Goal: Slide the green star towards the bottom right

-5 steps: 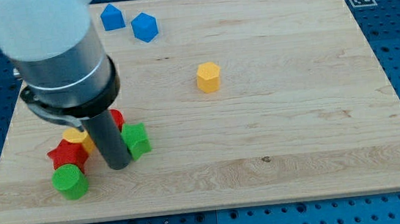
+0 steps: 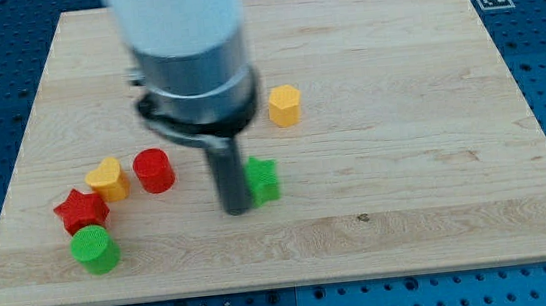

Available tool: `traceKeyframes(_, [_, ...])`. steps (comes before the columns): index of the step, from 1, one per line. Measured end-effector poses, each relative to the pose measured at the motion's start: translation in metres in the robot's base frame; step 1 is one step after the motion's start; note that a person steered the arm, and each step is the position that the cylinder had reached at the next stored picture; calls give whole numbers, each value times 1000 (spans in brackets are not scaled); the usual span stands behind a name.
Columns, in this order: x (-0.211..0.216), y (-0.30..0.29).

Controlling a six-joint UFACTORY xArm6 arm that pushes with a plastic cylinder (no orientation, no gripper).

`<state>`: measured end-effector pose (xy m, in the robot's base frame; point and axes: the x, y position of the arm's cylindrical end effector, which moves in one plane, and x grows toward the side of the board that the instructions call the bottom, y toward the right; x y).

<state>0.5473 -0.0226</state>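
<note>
The green star [image 2: 263,179] lies a little left of the board's middle, toward the view's bottom. My tip [image 2: 236,211] rests on the board right against the star's left side. The dark rod rises from there into the arm's grey and white body, which hides the upper left-middle of the board, so the two blue blocks do not show.
A red cylinder [image 2: 153,171], a yellow block [image 2: 107,179], a red star [image 2: 81,210] and a green cylinder [image 2: 94,250] cluster at the view's lower left. A yellow hexagonal block [image 2: 284,105] stands above and right of the green star. The wooden board [image 2: 437,187] lies on a blue pegboard.
My tip has swept to the right, pushing the green star rightward away from the lower-left cluster. The arm's body now covers the two blue blocks. The red cylinder has come into view.
</note>
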Motion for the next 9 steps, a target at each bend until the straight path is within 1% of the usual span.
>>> traceKeyframes(1, [3,52])
traceKeyframes(2, [2,13])
traceKeyframes(3, [1,-54])
traceKeyframes(4, [-20,-72])
traceKeyframes(5, [-30,-54])
traceKeyframes(6, [-30,-11])
traceKeyframes(7, [-30,54])
traceKeyframes(8, [-30,103])
traceKeyframes(9, [-31,91])
